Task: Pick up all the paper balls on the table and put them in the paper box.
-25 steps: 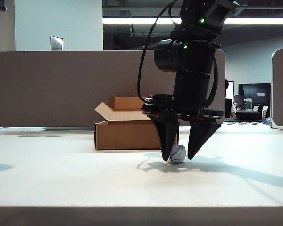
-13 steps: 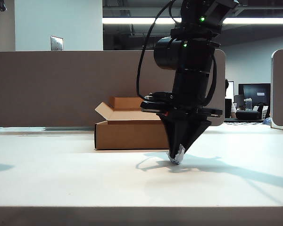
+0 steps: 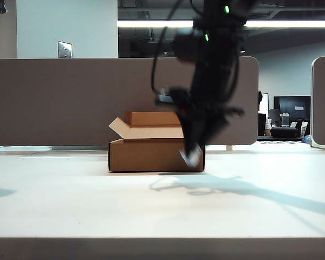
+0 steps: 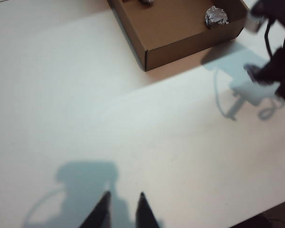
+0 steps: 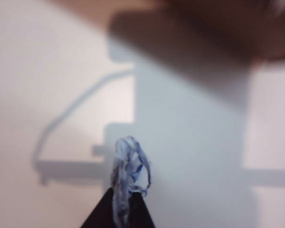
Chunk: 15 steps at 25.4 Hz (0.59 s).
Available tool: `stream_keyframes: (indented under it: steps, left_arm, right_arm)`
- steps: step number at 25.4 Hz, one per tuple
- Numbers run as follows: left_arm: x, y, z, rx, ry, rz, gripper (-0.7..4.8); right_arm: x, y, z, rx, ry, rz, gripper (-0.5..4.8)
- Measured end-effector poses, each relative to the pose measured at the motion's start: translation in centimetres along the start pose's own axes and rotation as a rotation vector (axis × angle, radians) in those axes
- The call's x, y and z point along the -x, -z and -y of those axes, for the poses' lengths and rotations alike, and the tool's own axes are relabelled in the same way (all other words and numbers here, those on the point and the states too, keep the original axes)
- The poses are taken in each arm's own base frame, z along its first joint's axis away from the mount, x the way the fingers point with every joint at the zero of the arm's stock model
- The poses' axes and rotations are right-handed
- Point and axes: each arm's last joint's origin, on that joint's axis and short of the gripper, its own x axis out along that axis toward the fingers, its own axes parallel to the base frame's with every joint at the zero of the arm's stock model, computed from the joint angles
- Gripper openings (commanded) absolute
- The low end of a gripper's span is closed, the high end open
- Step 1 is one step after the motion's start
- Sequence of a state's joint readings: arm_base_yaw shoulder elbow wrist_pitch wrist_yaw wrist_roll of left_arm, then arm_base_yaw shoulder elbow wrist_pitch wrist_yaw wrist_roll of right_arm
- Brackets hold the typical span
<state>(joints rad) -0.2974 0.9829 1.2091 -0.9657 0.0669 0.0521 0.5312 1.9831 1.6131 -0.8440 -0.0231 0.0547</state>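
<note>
My right gripper (image 3: pixel 193 156) is shut on a crumpled white paper ball (image 3: pixel 193 157) with blue marks. It holds the ball off the table (image 3: pixel 70 200), in front of the right end of the brown paper box (image 3: pixel 146 154). The arm is blurred. In the right wrist view the ball (image 5: pixel 128 166) sticks out from between the gripper's (image 5: pixel 124 202) dark tips. The left wrist view shows the box (image 4: pixel 180 40) from above with two paper balls (image 4: pixel 216 16) inside, one cut off by the picture's edge (image 4: pixel 146 1). My left gripper (image 4: pixel 123 195) hovers over bare table, well away from the box, tips slightly apart and empty.
A grey-brown partition panel (image 3: pixel 54 97) stands behind the box along the table's far edge, and another panel (image 3: pixel 324 103) stands at the far right. The box's flaps (image 3: pixel 119 127) are folded outward. The right arm (image 4: pixel 275 66) shows beside the box in the left wrist view.
The right gripper closed on the paper ball lying on the table, then lifted it up and to the left, toward the box. The left gripper stayed still.
</note>
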Motion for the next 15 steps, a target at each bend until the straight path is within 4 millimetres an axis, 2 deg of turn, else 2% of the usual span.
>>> stream_keyframes:
  steps: [4, 5, 6, 8, 9, 10, 11, 13, 15]
  left_arm:
    - [0.0, 0.0, 0.0, 0.0, 0.0, 0.0, 0.66]
    - [0.0, 0.0, 0.0, 0.0, 0.0, 0.0, 0.66]
    - [0.0, 0.0, 0.0, 0.0, 0.0, 0.0, 0.66]
    - [0.0, 0.0, 0.0, 0.0, 0.0, 0.005, 0.66]
    - [0.0, -0.1, 0.0, 0.0, -0.001, 0.005, 0.66]
    - [0.0, -0.1, 0.0, 0.0, -0.001, 0.006, 0.66]
    - [0.0, -0.1, 0.0, 0.0, -0.001, 0.006, 0.66]
    - [0.0, -0.1, 0.0, -0.001, -0.001, 0.008, 0.66]
    - [0.0, -0.1, 0.0, 0.0, -0.001, 0.007, 0.66]
  right_arm:
    - [5.4, -4.5, -0.3, 0.019, -0.012, 0.277, 0.49]
    - [6.1, -5.2, -0.1, 0.02, -0.012, 0.334, 0.49]
    - [7.2, -6.5, 0.0, 0.019, -0.014, 0.468, 0.49]
    - [7.9, -7.7, 0.6, 0.012, -0.009, 0.607, 0.56]
    - [7.9, -8.1, 0.8, 0.013, -0.003, 0.651, 0.71]
    - [7.6, -8.6, 1.4, 0.01, 0.015, 0.695, 1.1]
    - [7.4, -8.8, 1.5, 0.011, 0.026, 0.713, 2.05]
    - [5.8, -9.2, 1.9, 0.011, 0.044, 0.706, 2.75]
    - [4.3, -9.1, 2.2, 0.008, 0.044, 0.659, 2.74]
